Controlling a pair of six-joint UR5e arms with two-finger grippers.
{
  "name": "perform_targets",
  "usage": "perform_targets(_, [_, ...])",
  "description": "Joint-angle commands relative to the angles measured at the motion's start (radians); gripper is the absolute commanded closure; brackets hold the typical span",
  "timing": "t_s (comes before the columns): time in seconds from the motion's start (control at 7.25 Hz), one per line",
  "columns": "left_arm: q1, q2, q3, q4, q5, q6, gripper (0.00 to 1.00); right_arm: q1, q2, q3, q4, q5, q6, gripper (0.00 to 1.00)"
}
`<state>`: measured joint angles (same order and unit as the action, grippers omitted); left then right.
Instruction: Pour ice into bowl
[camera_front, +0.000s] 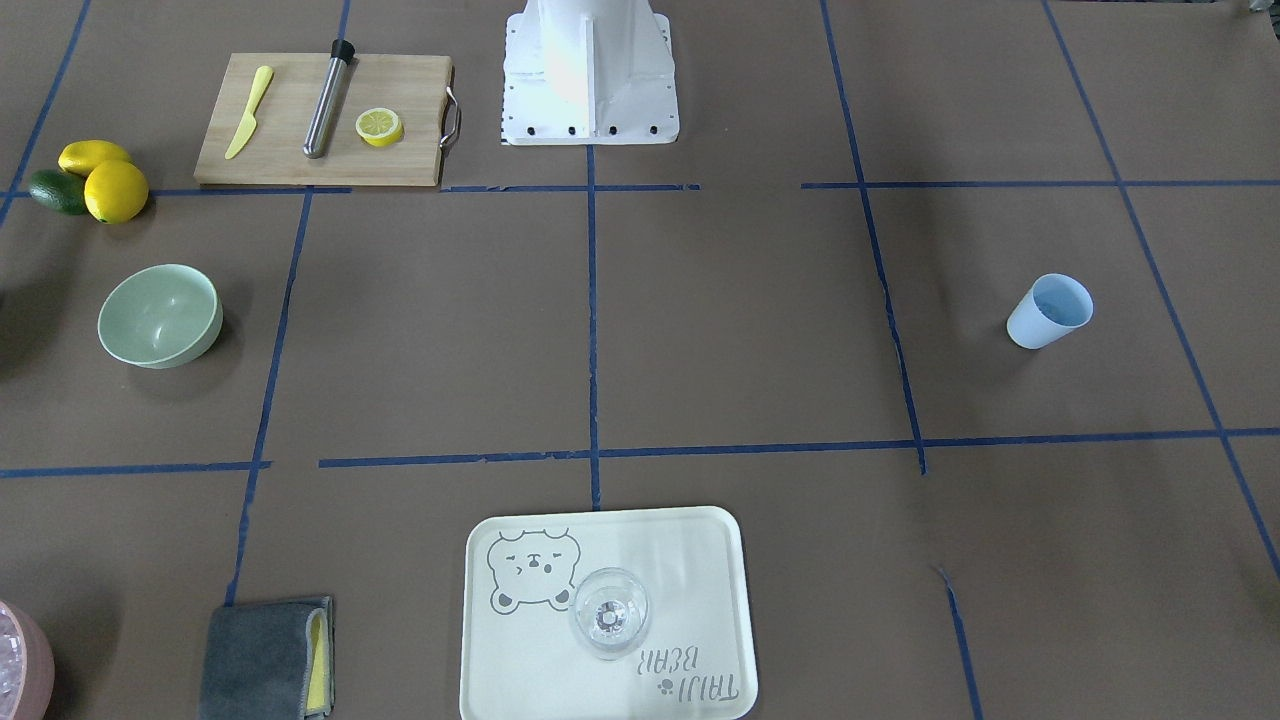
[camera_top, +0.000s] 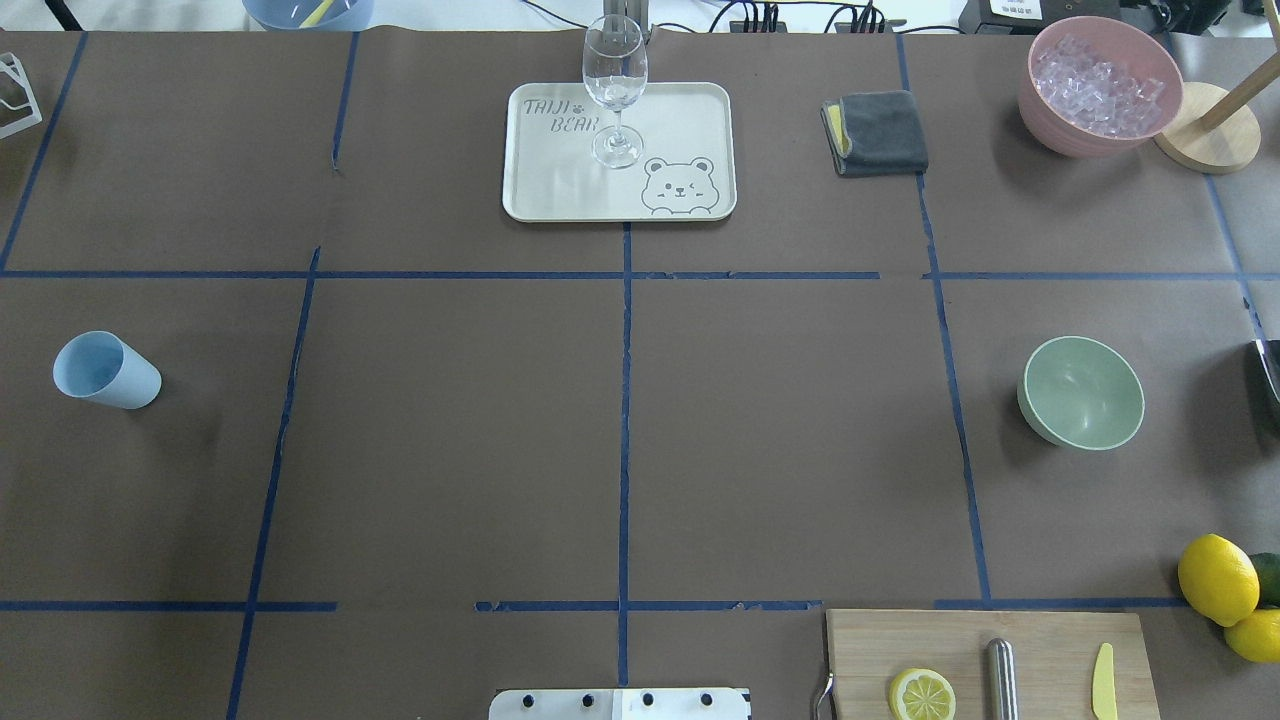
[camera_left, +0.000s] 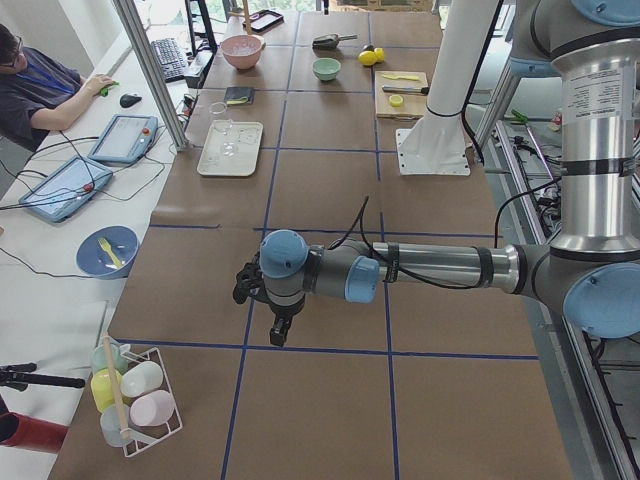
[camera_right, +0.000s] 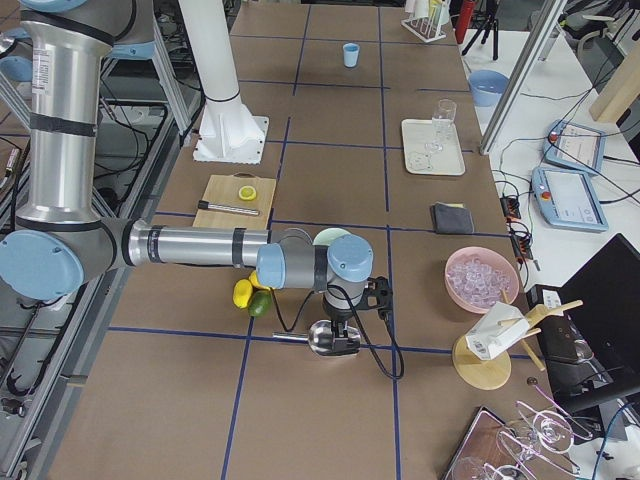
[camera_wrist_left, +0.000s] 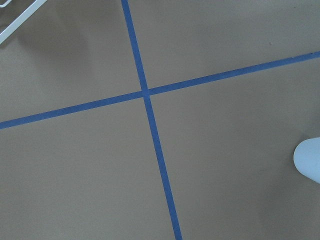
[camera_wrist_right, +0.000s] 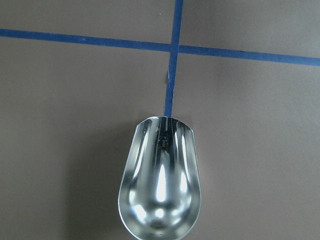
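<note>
Left tool (camera_left: 281, 333) and right tool (camera_right: 338, 328): open or closed, cannot tell; scoop (camera_wrist_right: 159, 185) edge cropped

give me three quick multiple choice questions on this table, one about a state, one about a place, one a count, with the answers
1. The mint-green bowl is: A empty; B filled with water; C upside down.
2. The ice sits: A in the mint-green bowl; B in the pink bowl; C nowhere in view.
3. Whole yellow lemons near the cutting board: A one; B two; C four.

Answers:
1 A, since the bowl stands rim up and its inside shows bare.
2 B, since clear cubes are heaped inside the pink bowl at the table's far corner.
3 B, since two yellow lemons lie together against a dark green fruit.
</note>
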<state>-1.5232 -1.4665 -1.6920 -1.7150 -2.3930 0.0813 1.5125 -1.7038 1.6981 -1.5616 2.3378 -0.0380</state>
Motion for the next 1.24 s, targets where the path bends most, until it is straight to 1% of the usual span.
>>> perform_targets(0.0, [0.0, 0.0, -0.008, 0.0, -0.001, 0.005, 0.0, 0.0, 0.0, -0.002, 0.0, 0.0, 0.003, 0.0])
perform_targets(0.69, [0.0, 0.002, -0.015, -0.002, -0.012, 0.0, 0.0, 0.002, 0.0, -0.006, 0.006, -0.005, 0.001, 0.0])
perform_targets(0.83, [0.0, 0.002, -0.015, -0.002, -0.012, 0.003, 0.0, 0.0, 0.003, 0.006, 0.008, 0.0, 0.004, 0.0])
perform_targets(0.97, [0.0, 0.002, -0.014, -0.002, -0.008, 0.005, 0.0, 0.0, 0.01, 0.027, 0.065, -0.041, -0.003, 0.0])
perform_targets(1.1, [0.0, 0.002, -0.015, -0.002, -0.006, 0.005, 0.0, -0.015, 0.006, 0.035, 0.203, -0.105, 0.001, 0.0])
